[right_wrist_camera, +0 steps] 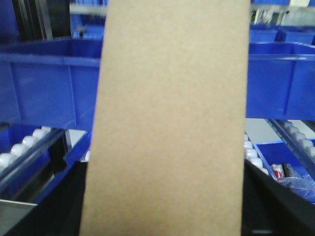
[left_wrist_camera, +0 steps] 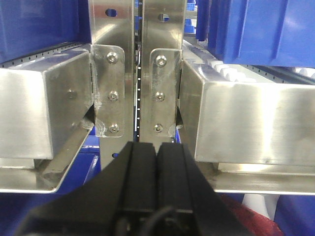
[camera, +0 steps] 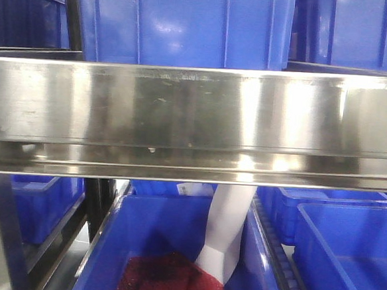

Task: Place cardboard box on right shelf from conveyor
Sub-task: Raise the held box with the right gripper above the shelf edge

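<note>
1. Two arms to log. The left gripper (left_wrist_camera: 156,147) has its black pads (left_wrist_camera: 142,164) pressed together with nothing between them. It faces the bolted steel upright (left_wrist_camera: 112,93) at 12 o'clock.
2. The right gripper (right_wrist_camera: 165,219) has the cardboard box (right_wrist_camera: 170,123) standing between dark fingers (right_wrist_camera: 47,214) at 7 and 5 o'clock. I judge it clamped on the box, though pad contact is hidden.
3. The box hangs in the air before the blue bins (right_wrist_camera: 49,83). It is off the conveyor, which is in no view, and not yet on the right shelf (camera: 195,118).
4. Step in hand, as I judge it, is the carry to the shelf.
   - Hold the box level.
   - Lift its lower edge over the rail (camera: 301,119) before going in.
   - Aim for a gap between bins.
   - Let go only once the base bears weight.
5. Surface: the rail is smooth, shiny steel. White rollers (right_wrist_camera: 19,147) at 8 o'clock suggest the box may creep once freed.
6. Room is tight. Bins sit at 12 and 6 o'clock of the rail. The lower one holds a red mesh bundle (camera: 164,279) and a white item (camera: 227,233).
</note>
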`<state>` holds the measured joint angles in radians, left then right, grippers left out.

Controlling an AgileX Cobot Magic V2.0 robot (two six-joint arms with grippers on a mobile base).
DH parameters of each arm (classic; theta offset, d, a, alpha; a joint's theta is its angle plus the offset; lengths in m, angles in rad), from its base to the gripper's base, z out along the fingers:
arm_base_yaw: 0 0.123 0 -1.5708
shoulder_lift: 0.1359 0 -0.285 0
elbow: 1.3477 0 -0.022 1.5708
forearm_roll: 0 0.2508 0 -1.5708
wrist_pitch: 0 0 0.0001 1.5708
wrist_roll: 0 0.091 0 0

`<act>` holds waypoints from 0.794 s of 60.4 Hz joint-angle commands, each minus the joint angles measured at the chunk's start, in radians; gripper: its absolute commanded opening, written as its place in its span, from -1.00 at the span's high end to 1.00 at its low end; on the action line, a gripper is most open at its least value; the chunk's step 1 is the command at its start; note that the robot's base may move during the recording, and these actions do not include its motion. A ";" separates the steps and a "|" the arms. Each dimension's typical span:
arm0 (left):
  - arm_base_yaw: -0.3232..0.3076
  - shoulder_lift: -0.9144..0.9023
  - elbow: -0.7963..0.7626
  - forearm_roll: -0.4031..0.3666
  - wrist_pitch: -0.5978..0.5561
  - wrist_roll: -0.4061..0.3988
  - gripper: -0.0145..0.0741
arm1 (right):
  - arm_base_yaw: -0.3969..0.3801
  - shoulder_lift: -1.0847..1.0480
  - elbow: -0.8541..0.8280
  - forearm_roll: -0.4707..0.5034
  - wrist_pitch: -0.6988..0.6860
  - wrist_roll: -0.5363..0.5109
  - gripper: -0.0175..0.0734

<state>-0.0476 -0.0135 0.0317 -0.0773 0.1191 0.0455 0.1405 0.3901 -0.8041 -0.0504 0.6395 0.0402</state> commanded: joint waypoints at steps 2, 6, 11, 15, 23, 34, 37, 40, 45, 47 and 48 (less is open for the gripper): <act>-0.002 -0.013 0.009 -0.006 -0.088 0.000 0.94 | 0.007 0.172 -0.118 0.058 -0.123 -0.170 0.24; -0.002 -0.013 0.009 -0.006 -0.088 0.000 0.93 | 0.033 0.267 -0.176 0.083 -0.132 -0.311 0.24; -0.002 -0.013 0.009 -0.006 -0.088 0.000 0.94 | 0.084 0.358 -0.231 0.085 -0.138 -0.469 0.24; -0.002 -0.013 0.009 -0.006 -0.088 0.000 0.94 | 0.136 0.422 -0.270 0.085 -0.136 -0.612 0.24; -0.002 -0.013 0.009 -0.006 -0.088 0.000 0.94 | 0.247 0.531 -0.309 0.085 -0.143 -0.858 0.24; -0.002 -0.013 0.009 -0.006 -0.088 0.000 0.94 | 0.343 0.658 -0.328 0.084 -0.200 -1.161 0.24; -0.002 -0.013 0.009 -0.006 -0.088 0.000 0.94 | 0.361 0.696 -0.336 0.084 -0.227 -1.232 0.24; -0.002 -0.013 0.009 -0.006 -0.088 0.000 0.94 | 0.378 0.733 -0.345 0.084 -0.255 -1.266 0.24; -0.002 -0.013 0.009 -0.006 -0.088 0.000 0.94 | 0.401 0.789 -0.359 0.084 -0.305 -1.295 0.24; -0.002 -0.013 0.009 -0.006 -0.088 0.000 0.94 | 0.407 0.810 -0.366 0.084 -0.321 -1.296 0.24; -0.002 -0.013 0.009 -0.006 -0.088 0.000 0.94 | 0.409 0.826 -0.369 0.084 -0.331 -1.296 0.24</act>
<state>-0.0476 -0.0135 0.0317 -0.0773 0.1191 0.0455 0.5349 1.1916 -1.1184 0.0291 0.4553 -1.2175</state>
